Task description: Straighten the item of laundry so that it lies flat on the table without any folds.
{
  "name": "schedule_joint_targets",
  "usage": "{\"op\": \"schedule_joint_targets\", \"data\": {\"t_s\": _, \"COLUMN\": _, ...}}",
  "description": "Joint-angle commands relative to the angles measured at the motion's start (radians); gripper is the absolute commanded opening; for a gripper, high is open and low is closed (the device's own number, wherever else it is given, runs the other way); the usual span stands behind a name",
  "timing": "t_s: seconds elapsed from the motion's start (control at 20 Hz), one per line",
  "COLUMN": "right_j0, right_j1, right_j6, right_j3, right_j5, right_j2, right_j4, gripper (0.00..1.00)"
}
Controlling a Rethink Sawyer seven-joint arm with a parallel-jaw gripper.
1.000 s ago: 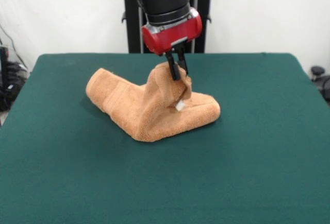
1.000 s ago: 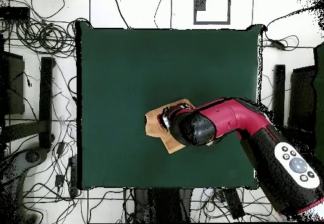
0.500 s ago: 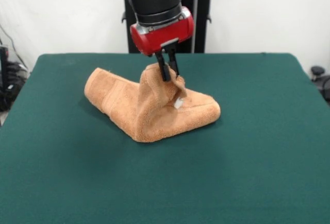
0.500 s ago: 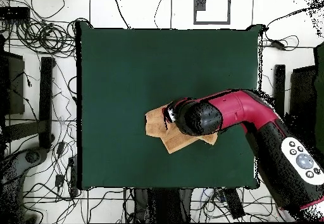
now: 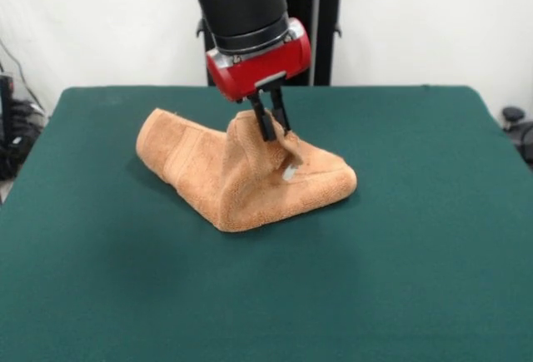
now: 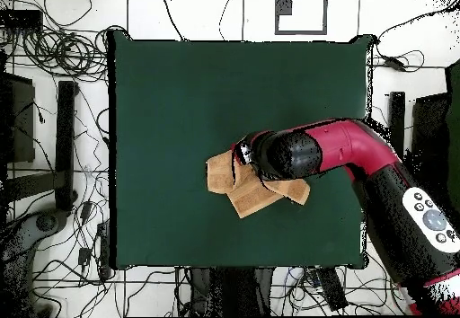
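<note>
A: Where is the towel (image 5: 241, 175) found?

B: It is seen on the green felt surface (image 5: 400, 262), a little toward the far side of the middle in the front view. It is not lying flat: it is bunched into a V-shaped heap, with one thick arm stretched toward the picture's left and another toward the right, both resting on the felt.

A: And the gripper (image 5: 272, 121)?

B: It is lowered from above onto the raised ridge where the two arms of the heap meet. The black fingers (image 5: 265, 123) are drawn close together, and a fold of terry cloth is pinched between them (a peak of cloth is pulled up at that spot).

A: Is the tag visible?

B: A small white tag (image 5: 289, 172) is seen just below the pinched fold, on the right-hand arm of the heap.

A: What is shown from overhead?

B: The towel (image 6: 235, 185) is partly covered by the red and black arm (image 6: 346, 157), which is stretched across it from the picture's right. The fingers themselves are hidden there. Cables are seen on the floor around the surface (image 6: 180, 99).
</note>
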Motion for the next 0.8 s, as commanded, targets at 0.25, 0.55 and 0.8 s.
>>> {"op": "schedule_joint_targets", "data": {"t_s": 0.25, "right_j0": 0.059, "right_j1": 0.056, "right_j6": -0.223, "right_j3": -0.101, "right_j5": 0.156, "right_j2": -0.043, "right_j4": 0.016, "gripper": 0.00}}
{"op": "schedule_joint_targets", "data": {"t_s": 0.55, "right_j0": 0.065, "right_j1": 0.065, "right_j6": -0.235, "right_j3": -0.137, "right_j5": 0.200, "right_j2": -0.038, "right_j4": 0.019, "gripper": 0.00}}
{"op": "schedule_joint_targets", "data": {"t_s": 0.8, "right_j0": 0.085, "right_j1": 0.079, "right_j6": -0.253, "right_j3": -0.190, "right_j5": 0.257, "right_j2": -0.040, "right_j4": 0.019, "gripper": 0.00}}
